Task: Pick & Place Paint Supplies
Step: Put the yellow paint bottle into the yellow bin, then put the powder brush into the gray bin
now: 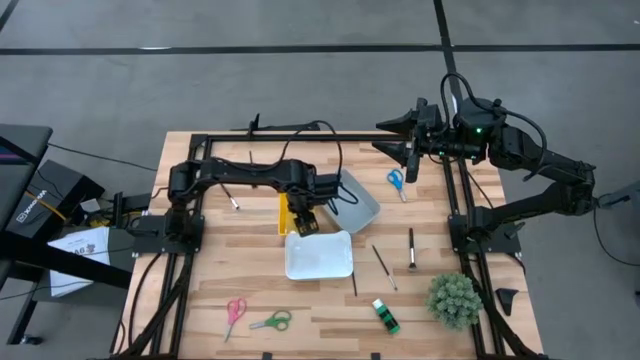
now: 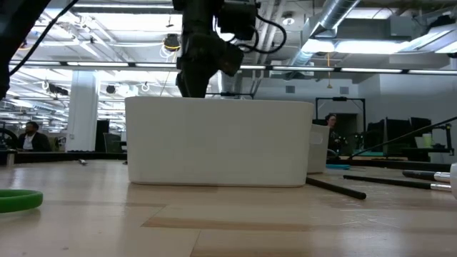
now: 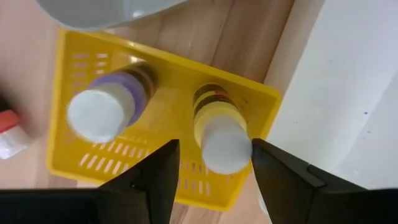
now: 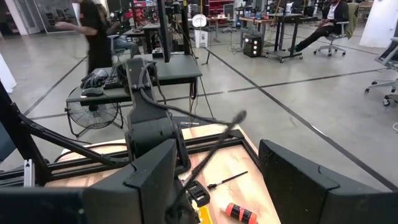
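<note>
Over the yellow basket, the left gripper hangs with fingers spread either side of the yellow paint bottle standing beside the purple paint bottle inside it, while the right gripper, jaws spread, waits well away from the basket.

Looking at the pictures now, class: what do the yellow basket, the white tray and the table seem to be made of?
Yellow basket: likely moulded plastic, smooth and slightly glossy, with slotted vents in its side walls.
White tray: probably plastic, matte, with rounded corners and even walls.
Table: wood, unpainted, showing plank seams and grain.
</note>
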Robot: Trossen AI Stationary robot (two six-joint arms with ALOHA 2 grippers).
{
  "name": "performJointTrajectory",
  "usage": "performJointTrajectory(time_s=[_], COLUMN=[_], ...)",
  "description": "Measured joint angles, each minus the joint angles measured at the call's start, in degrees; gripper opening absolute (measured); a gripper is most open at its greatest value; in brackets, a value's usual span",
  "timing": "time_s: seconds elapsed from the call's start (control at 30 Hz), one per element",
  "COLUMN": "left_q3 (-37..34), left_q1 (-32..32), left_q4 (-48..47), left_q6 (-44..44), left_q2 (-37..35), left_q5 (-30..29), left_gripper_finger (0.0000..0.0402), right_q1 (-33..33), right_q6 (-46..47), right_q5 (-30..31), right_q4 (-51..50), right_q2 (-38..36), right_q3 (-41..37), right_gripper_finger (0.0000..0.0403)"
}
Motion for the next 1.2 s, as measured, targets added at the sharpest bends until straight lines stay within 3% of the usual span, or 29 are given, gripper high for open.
performJointTrajectory(time_s=[0.33,0.57,0.87,1.2], left_q3=[0.02,0.04,-0.22,-8.95], left_q1=[0.02,0.02,0.02,-0.24], left_q4=[-0.96,-0.44,0.46,4.04], left_q6=[2.07,7.66,10.89,9.2], left_q2=[-7.16,-14.56,-25.11,-39.24], left_q5=[-0.52,-4.51,-4.5,-3.86], left_gripper_finger=[0.0194,0.019,0.0178,0.0179], right_q1=[0.0,0.0,0.0,-1.7], right_q6=[0.02,0.04,0.06,5.24], right_q5=[0.02,0.02,2.26,4.59], right_q4=[0.0,0.0,0.02,0.04], right_q2=[0.0,0.0,0.0,0.0], right_q3=[0.0,0.0,0.0,0.0], right_gripper_finger=[0.0225,0.0225,0.0225,0.0225])
